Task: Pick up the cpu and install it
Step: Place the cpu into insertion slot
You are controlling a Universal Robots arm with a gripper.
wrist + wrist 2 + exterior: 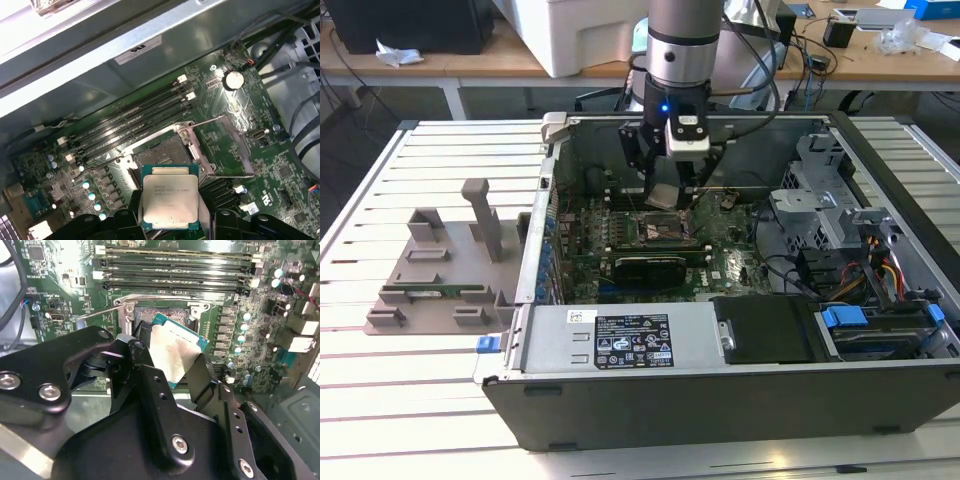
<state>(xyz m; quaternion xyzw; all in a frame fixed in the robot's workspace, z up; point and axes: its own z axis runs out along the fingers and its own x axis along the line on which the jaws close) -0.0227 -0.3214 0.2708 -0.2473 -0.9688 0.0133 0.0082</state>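
The cpu, a flat square chip with a silver top and a thin green edge, hangs inside the open computer case, just above the motherboard. My gripper is shut on it, one black finger against each of two opposite sides. In both wrist views the cpu is close over the open socket and still apart from it. The socket's metal frame and lever stand open. The chip tilts a little in the second wrist view.
Black memory slots run beside the socket. A black graphics card lies in front of it, then the power supply. The drive cage and cables are on the exterior view's right. A grey parts fixture sits outside the case.
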